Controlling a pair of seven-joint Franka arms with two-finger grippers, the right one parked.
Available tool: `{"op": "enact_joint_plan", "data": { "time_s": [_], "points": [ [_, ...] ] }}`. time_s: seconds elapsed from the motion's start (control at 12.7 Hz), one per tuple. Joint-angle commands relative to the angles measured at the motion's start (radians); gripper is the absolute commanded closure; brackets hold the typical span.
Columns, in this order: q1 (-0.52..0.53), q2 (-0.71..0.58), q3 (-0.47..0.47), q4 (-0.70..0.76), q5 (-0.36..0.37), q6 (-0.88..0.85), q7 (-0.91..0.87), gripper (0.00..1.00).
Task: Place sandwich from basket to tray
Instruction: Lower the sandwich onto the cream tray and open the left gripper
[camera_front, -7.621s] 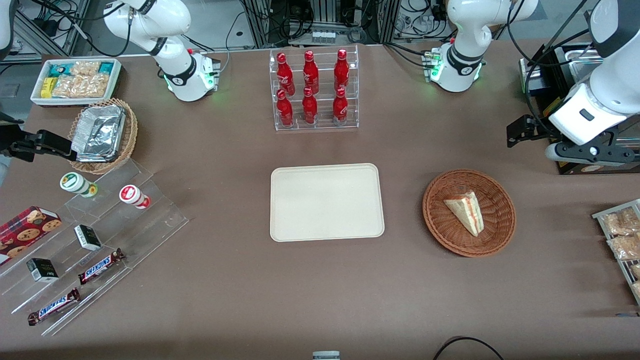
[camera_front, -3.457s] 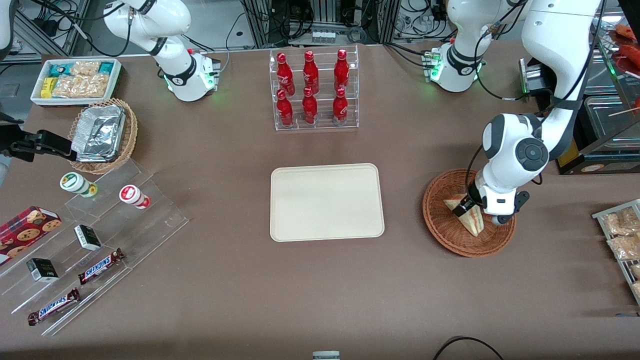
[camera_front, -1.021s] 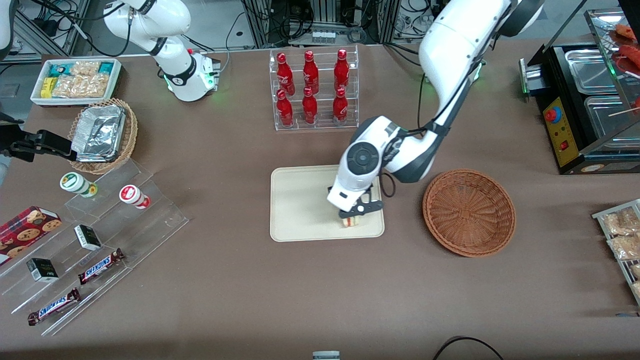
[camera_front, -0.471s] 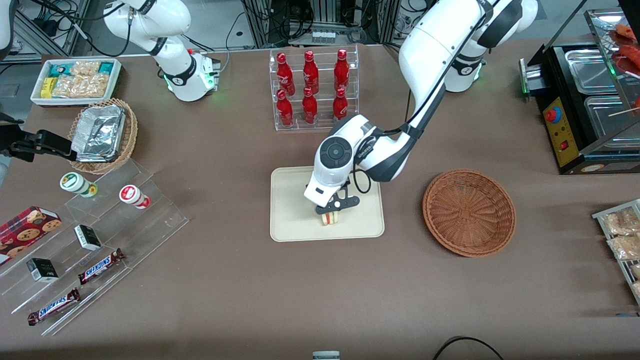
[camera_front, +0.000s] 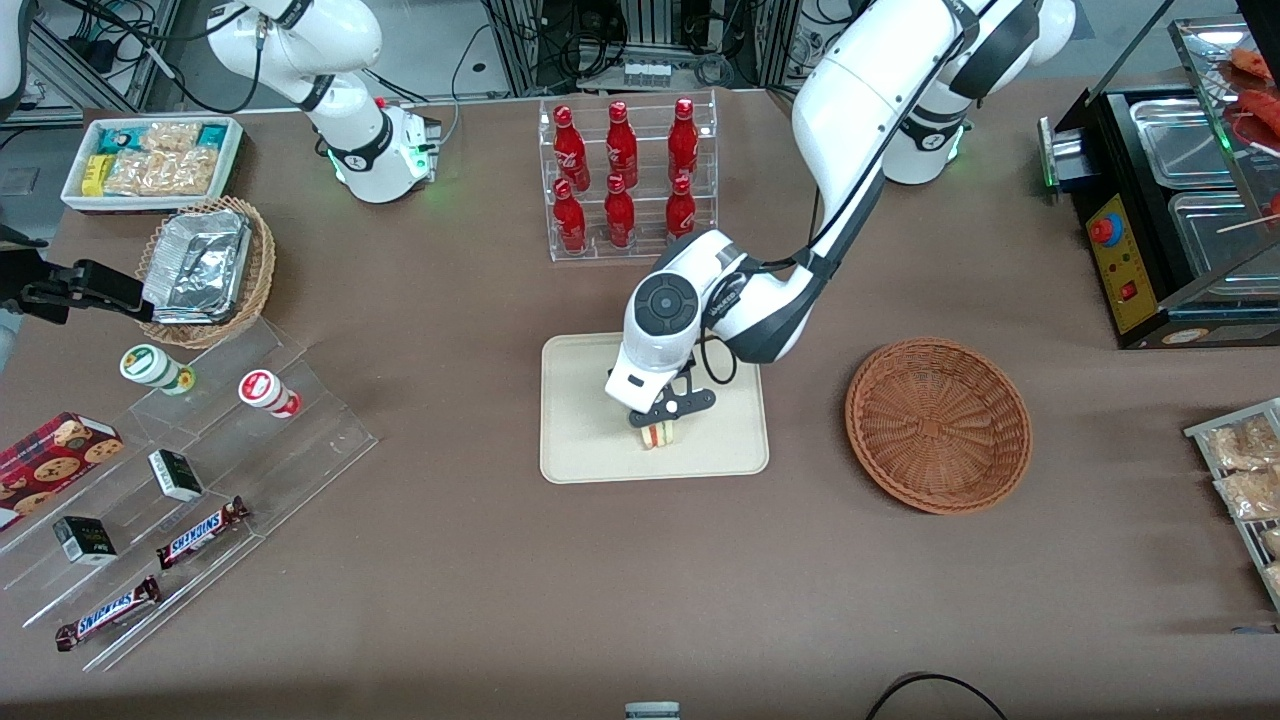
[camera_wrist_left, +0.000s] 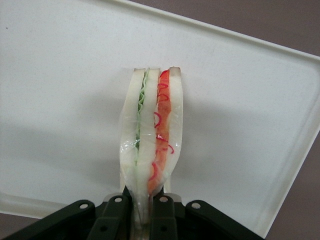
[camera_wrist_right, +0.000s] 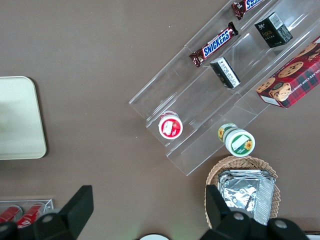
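Robot lab staged as a snack shop: brown table (camera_front: 450, 560), industrial frames and cables past its edge, gripper (camera_front: 660, 420) over the middle, clear rack of red bottles (camera_front: 628, 180) farther from the camera, Snickers bars (camera_front: 200, 533) toward the parked arm's end.

I'm seeing gripper (camera_front: 660, 420) pinching sandwich (camera_front: 657, 435) over tray (camera_front: 580, 440); bottle rack (camera_front: 628, 180) standing well apart.
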Motion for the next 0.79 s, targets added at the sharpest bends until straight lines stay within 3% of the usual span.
{"op": "enact_joint_plan", "data": {
  "time_s": [0.0,0.08,0.24,0.71],
  "points": [
    [-0.019,0.02,0.013,0.023,0.005,0.004,-0.024,1.0],
    [-0.019,0.022,0.013,0.025,0.004,0.004,-0.024,0.95],
    [-0.019,0.02,0.013,0.025,0.004,0.004,-0.024,0.01],
    [-0.013,-0.038,0.016,0.063,0.005,-0.063,-0.026,0.0]
  ]
}}
